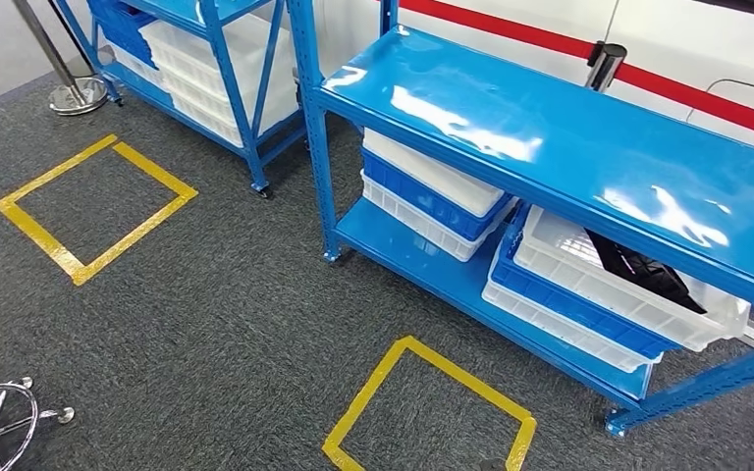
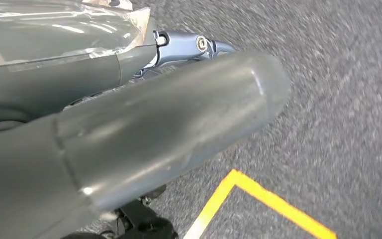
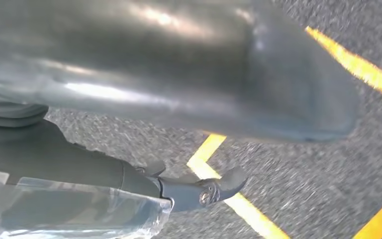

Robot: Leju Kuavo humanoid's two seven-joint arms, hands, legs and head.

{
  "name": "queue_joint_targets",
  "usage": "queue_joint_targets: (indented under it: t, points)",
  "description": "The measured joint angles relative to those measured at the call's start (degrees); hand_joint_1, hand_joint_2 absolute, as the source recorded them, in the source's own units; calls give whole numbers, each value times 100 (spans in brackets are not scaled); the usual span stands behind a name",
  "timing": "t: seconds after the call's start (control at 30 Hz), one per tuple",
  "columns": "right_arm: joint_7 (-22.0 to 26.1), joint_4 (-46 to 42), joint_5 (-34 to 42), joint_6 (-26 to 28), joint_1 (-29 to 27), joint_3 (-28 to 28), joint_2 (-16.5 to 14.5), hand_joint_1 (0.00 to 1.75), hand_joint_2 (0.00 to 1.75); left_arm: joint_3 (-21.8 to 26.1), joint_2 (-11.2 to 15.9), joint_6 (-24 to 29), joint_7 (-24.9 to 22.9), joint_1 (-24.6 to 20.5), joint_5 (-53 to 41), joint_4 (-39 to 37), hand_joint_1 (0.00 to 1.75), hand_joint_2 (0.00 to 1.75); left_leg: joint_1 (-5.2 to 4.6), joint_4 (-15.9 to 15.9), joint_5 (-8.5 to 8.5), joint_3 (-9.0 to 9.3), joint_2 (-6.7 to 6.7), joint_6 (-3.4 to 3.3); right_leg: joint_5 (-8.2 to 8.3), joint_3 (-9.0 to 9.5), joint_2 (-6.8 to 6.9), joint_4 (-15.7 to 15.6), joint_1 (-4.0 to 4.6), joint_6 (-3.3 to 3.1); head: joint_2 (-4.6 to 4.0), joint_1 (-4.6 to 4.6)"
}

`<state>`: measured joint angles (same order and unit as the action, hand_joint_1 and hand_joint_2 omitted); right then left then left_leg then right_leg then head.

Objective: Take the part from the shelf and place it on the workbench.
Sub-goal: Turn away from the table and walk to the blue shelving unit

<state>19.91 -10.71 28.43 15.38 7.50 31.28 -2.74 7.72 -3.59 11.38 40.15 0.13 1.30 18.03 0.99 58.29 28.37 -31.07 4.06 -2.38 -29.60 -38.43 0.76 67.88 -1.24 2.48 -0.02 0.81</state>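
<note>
Part, a black angular piece (image 1: 638, 267), lies in the top white plastic crate (image 1: 589, 280) of a stack on the lower board of the near blue metal shelf (image 1: 550, 147). It looks glossy, perhaps bagged in dark film, with one end sticking up toward the crate's rim; its exact shape cannot be told.

Risks, as a judgement: the shelf's upper board overhangs the crate, so a reaching arm could knock against its edge, and a slick wrapped surface may slip from the fingers during the lift.

The left hand (image 2: 144, 134) and the right hand (image 3: 179, 69) hang above the grey carpet floor (image 1: 216, 324), each wrist view showing a thick grey thumb; the fingers of both hands are open. Nothing appears held. Yellow tape squares (image 1: 432, 402) mark the carpet before the shelf.
</note>
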Motion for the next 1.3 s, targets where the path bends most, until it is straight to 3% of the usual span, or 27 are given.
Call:
queue_joint_targets:
  t: [0.03,0.1,0.13,0.2,0.23,0.3,0.33,0.4,0.43,0.47,0.5,0.57,0.63,0.7,0.73,0.77,0.83,0.9,0.93,0.97,1.03,1.07,1.1,1.17,1.3]
  points:
    - [0,-1,-1,2,7,-1,1,0,0,0,-3,-3,0,-1,-6,0,0,0,-9,5,18,13,65,28,109,216,150,-386,-1,26,-1,6]
    - [2,-2,-2,4,36,-1,-1,0,0,0,-4,-10,0,-1,-9,-1,0,0,-35,15,65,52,184,107,224,496,355,-859,24,-10,-1,-2]
    - [4,-2,-2,5,42,-1,0,0,0,0,-4,-15,1,-7,-9,-2,0,0,-38,15,85,73,242,144,228,512,348,-903,49,-56,-1,-11]
    - [6,-2,-2,9,25,-2,9,0,0,0,-11,-29,1,-39,-11,-1,0,0,1,17,117,120,312,221,244,512,208,-920,49,-151,0,-28]
    - [5,-2,-2,14,14,-3,17,0,0,0,-16,-36,1,-52,-14,1,0,0,26,73,173,118,227,254,257,518,141,-932,38,-190,0,-36]
    - [4,-2,-3,25,14,-4,27,0,0,-2,-28,-49,1,-53,-24,-1,0,0,60,479,448,-40,-101,293,292,553,8,-947,9,-271,1,-60]
    - [4,-2,-5,28,21,-5,28,0,0,-2,-32,-53,1,-41,-27,-3,0,0,60,830,640,-202,-260,292,300,548,-64,-946,28,-299,0,-72]
    - [4,-2,-14,29,21,-5,29,0,0,-3,-37,-55,0,-14,-31,-8,0,0,59,1471,869,-539,-386,283,308,549,-229,-944,65,-330,0,-76]
    - [1,-2,-19,29,14,-5,32,0,0,-2,-36,-55,-1,-7,-31,-8,0,0,59,1569,830,-618,-407,272,307,554,-315,-943,78,-332,0,-78]
    - [-4,-2,-24,29,8,-5,36,0,0,-2,-36,-54,-1,-5,-31,-9,0,0,59,1459,682,-600,-427,254,307,563,-397,-942,87,-331,0,-76]
    - [-10,-2,-31,29,6,-5,39,0,0,-2,-36,-54,-1,-6,-31,-9,0,0,58,1164,462,-492,-486,228,308,573,-477,-941,90,-331,0,-78]
    - [-22,-2,-46,29,13,-5,36,0,0,-1,-35,-53,0,-6,-31,-9,0,0,57,453,101,-208,-769,166,311,579,-616,-934,102,-320,-1,-73]
    - [-30,-2,-55,29,17,-5,26,0,0,0,-35,-52,1,-9,-31,-9,0,0,32,110,2,-72,-923,123,329,541,-737,-933,102,-274,-1,-71]
    - [-35,-2,-56,34,7,-5,28,0,0,0,-42,-52,1,-23,-31,-6,0,0,8,42,-27,-52,-798,75,361,477,-842,-948,96,-196,0,-71]
    - [-38,-2,-56,39,1,-5,33,0,0,0,-49,-52,1,-29,-31,-5,0,0,8,-16,-63,-33,-731,46,353,440,-782,-921,98,-169,0,-69]
    - [-40,-2,-56,45,1,-5,38,0,0,1,-56,-52,1,-32,-32,-4,0,0,15,-78,-102,-10,-651,11,292,371,-652,-821,109,-158,0,-50]
    - [-43,-2,-56,56,16,-5,43,0,0,2,-62,-49,0,-22,-33,-5,0,0,12,-152,-145,16,-466,-30,1,106,-310,-297,101,-173,-1,-20]
    - [-44,-2,-55,64,18,-5,43,0,0,4,-59,-38,-1,-11,-39,-8,0,0,2,-155,-143,4,-279,-42,-289,-207,-180,361,58,-154,-1,-5]
    - [-44,-2,-55,66,5,-5,43,0,0,4,-59,-30,-2,-12,-49,-10,0,0,4,-154,-139,0,-193,-35,-326,-260,-155,498,29,-108,-1,-6]
    - [-44,-2,-54,67,-10,-5,44,0,0,3,-58,-21,-2,-14,-60,-13,0,0,12,-151,-133,-1,-114,-20,-279,-199,-125,420,-5,-40,0,-3]
    - [-43,-2,-59,76,-25,-5,45,0,0,2,-56,0,-2,-20,-76,-28,0,0,33,-137,-111,16,5,42,-45,208,-7,-264,-78,111,0,-2]
    - [-43,-3,-67,88,-22,-5,38,0,0,3,-48,14,-2,-23,-80,-40,0,0,30,-120,-86,13,49,97,70,429,68,-618,-89,145,0,0]
    - [-43,-3,-82,108,-23,-5,32,0,0,3,-40,31,-2,-32,-85,-54,0,0,23,-106,-63,17,80,152,146,580,119,-862,-92,135,-1,-15]
    - [-65,-3,-126,161,-40,-5,22,0,0,3,-23,63,-1,-69,-108,-74,0,0,20,-88,-24,20,122,224,205,675,150,-989,-76,50,-1,-50]
    - [-134,-2,-189,217,-51,-5,21,0,0,-1,-8,118,-2,-106,-154,-125,0,0,65,-100,-42,44,103,35,207,686,137,-995,-52,2,-1,-75]
